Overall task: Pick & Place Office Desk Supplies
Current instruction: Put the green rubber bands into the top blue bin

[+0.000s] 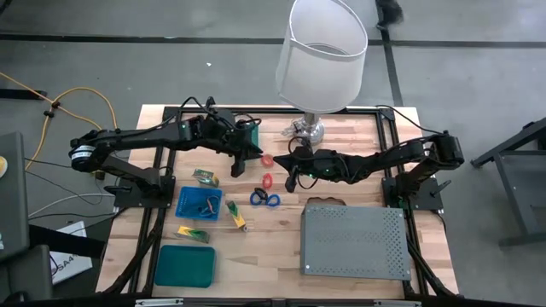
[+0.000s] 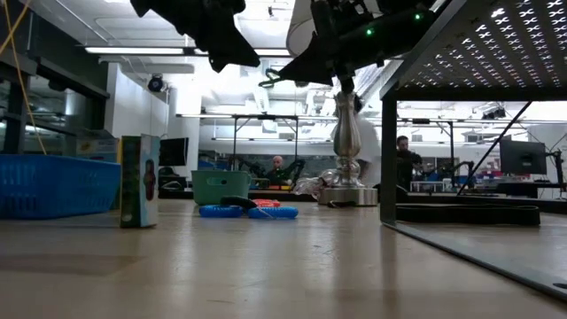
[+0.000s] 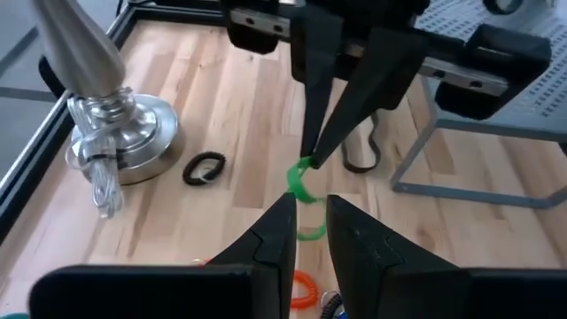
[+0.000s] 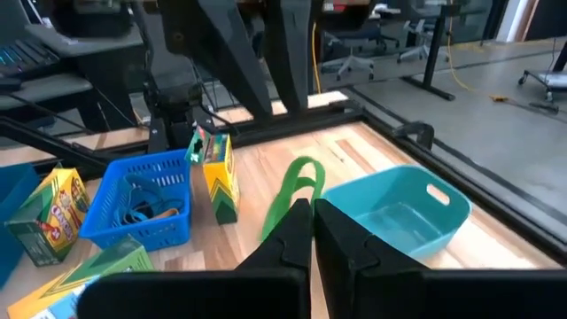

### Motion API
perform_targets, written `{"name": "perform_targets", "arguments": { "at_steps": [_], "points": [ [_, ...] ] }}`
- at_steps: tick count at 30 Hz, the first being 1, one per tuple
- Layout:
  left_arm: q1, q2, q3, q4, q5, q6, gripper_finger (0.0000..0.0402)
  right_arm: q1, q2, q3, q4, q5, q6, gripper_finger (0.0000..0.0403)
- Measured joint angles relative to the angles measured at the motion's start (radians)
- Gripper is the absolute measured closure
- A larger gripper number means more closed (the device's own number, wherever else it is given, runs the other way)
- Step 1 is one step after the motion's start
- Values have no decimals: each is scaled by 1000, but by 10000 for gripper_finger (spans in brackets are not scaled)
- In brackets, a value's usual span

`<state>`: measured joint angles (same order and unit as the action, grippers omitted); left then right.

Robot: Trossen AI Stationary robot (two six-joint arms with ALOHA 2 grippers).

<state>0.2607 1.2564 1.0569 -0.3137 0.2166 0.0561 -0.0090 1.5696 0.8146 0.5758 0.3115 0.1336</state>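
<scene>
A green loop [image 3: 299, 180] hangs in the air above the table's middle, with my right gripper [image 3: 310, 159] shut on it. My left gripper [image 3: 310, 213] faces it tip to tip from the table's left, its fingers a little apart and just short of the loop. I see the loop between the two grippers. In the high view the two grippers [image 1: 253, 155] [image 1: 277, 159] nearly meet. On the wood below lie red loops [image 1: 267, 159], blue loops [image 1: 264, 199] and a black loop [image 3: 204, 168]. A blue basket [image 1: 199, 203] holds more loops. My right gripper pinches the green loop between its two fingers at one spot of the band [image 4: 291, 202], at their free ends. The fingers come about level from the table's right. The rest of the loop [image 4: 306, 167] curls free past the fingertips, lifted well clear of the table.
The white-shaded lamp [image 1: 320, 60] stands on its chrome base [image 1: 307, 130] at the far middle. A grey perforated box [image 1: 354, 241] fills the near right. Crayon boxes [image 1: 205, 176] [image 1: 193, 233] and a teal tray [image 1: 184, 264] sit on the near left. People sit beyond the table.
</scene>
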Motion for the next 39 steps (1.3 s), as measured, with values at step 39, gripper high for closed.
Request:
{"name": "perform_targets", "arguments": {
  "at_steps": [39],
  "points": [
    [-24,114,0,43,-38,-4,234,37,0,0,-26,-28,3,401]
  ]
}}
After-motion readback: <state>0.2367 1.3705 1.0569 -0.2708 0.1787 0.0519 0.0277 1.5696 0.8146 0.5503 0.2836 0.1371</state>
